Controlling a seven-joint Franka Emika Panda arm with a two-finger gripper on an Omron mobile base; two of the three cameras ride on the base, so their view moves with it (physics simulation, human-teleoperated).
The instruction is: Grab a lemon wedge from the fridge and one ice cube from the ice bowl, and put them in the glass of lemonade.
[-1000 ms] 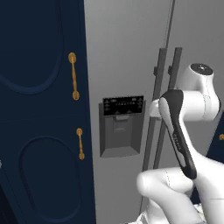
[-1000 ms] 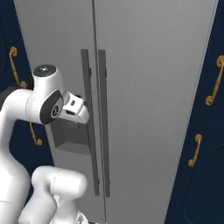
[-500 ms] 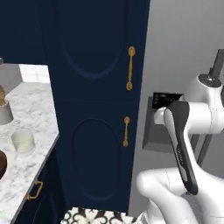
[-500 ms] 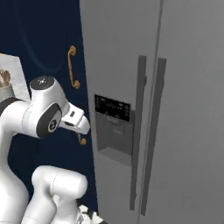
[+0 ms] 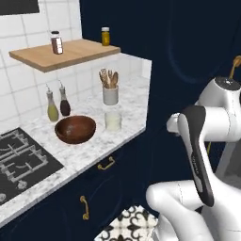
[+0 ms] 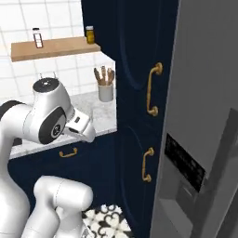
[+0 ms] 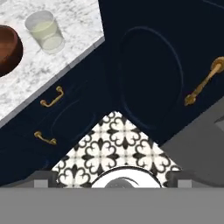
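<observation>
Now we see the glass of lemonade standing on the marble counter, a short clear tumbler filled most of the way with pale yellowish liquid. Just left of it sits the ice bowl, wide, round and dark brown; from the left base view we cannot make out what lies inside. Just behind the glass stands a white utensil holder with wooden utensils rising from it. Two slim oil bottles stand against the tiled wall, left of the bowl. Above them a wooden shelf carries two small jars. A black stovetop lies at the near left.

Over in the right base view we get the fridge on the right, tall and grey, door closed, its black dispenser panel facing us; the navy cabinet with gold handles stands between it and the counter.

From the hand view we look down on the glass beside the bowl's rim, navy drawers and patterned floor tiles below. The gripper shows two finger tips at the bottom, spread wide apart with nothing between them.
</observation>
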